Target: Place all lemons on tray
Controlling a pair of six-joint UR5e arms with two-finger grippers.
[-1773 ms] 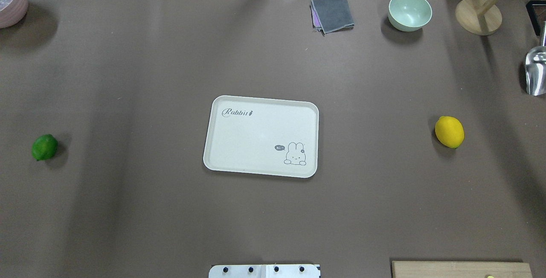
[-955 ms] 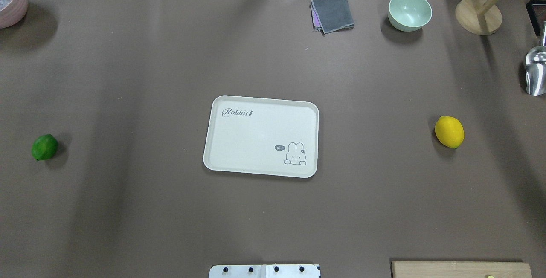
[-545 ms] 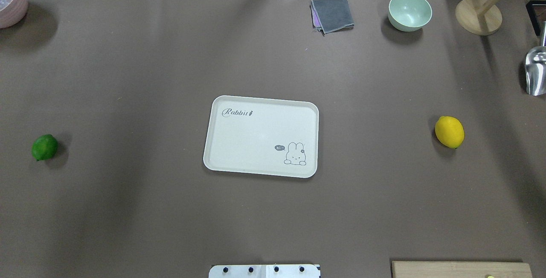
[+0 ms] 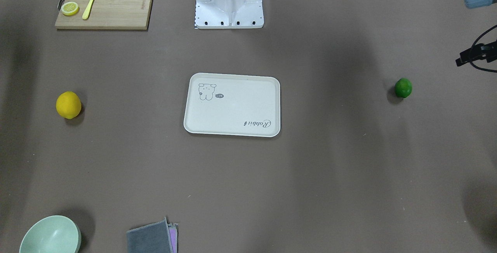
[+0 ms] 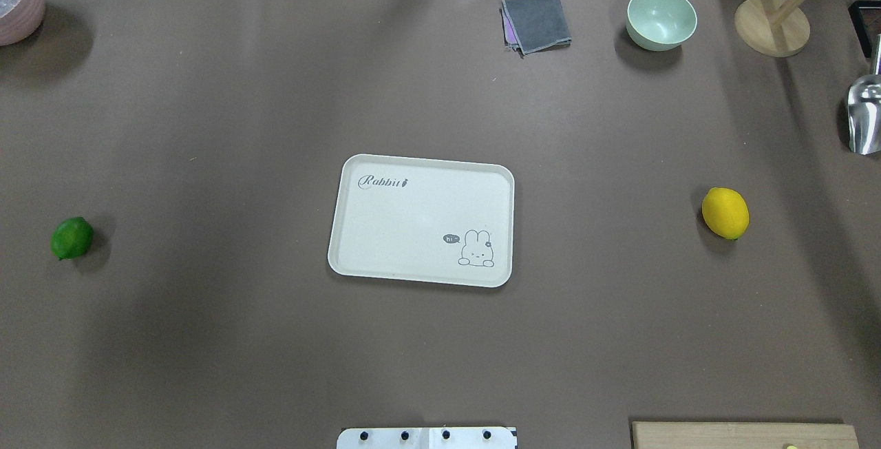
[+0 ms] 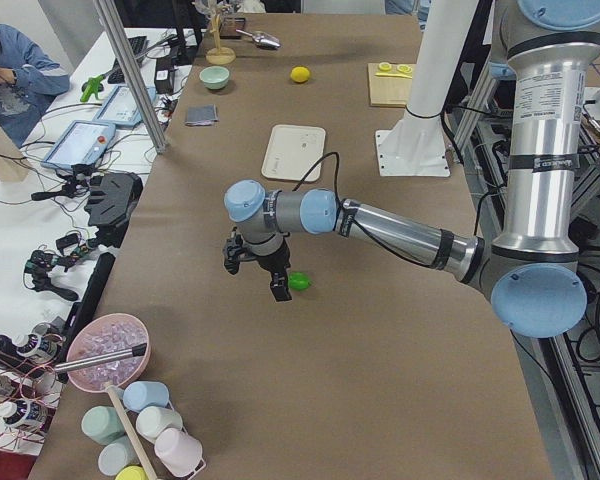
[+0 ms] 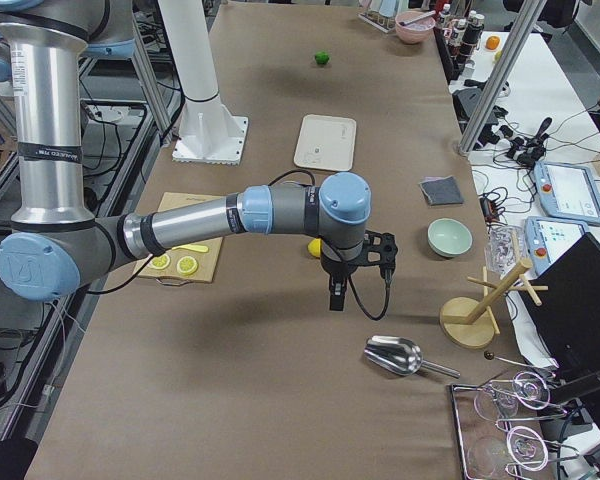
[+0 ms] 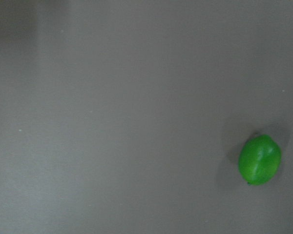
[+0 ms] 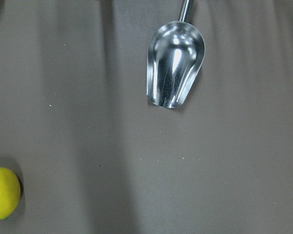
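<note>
**Both lemons lie on the desk, well apart from the tray**

Front-facing view: the tray [image 4: 233,109] sits mid-desk [image 4: 330,175], in front of the robot's base. The yellow lemon [image 4: 68,105] lies far off on the robot's right and the green lemon [image 4: 403,87] far off on its left, neither touching the tray. A cutting board [image 4: 116,8] near the base carries lemon slices [image 4: 71,8] and a yellow knife [image 4: 91,7].

Overhead view: the tray lies between the two fruits. A pale green bowl [image 5: 661,18], a folded grey cloth [image 5: 537,22] and a metal scoop [image 5: 864,115] stand along the far and right edges.

Left side view: the left arm [image 6: 390,228] reaches high over the desk, with its jaws well away from the green lemon. They are open.

Right side view: the right arm [image 7: 230,213] hangs with its wrist in front of the yellow lemon. Its jaws are open too.

Left wrist view: the green lemon rests on bare desk at lower right.

Right wrist view: the yellow lemon shows at the lower left edge, with the scoop above.
</note>
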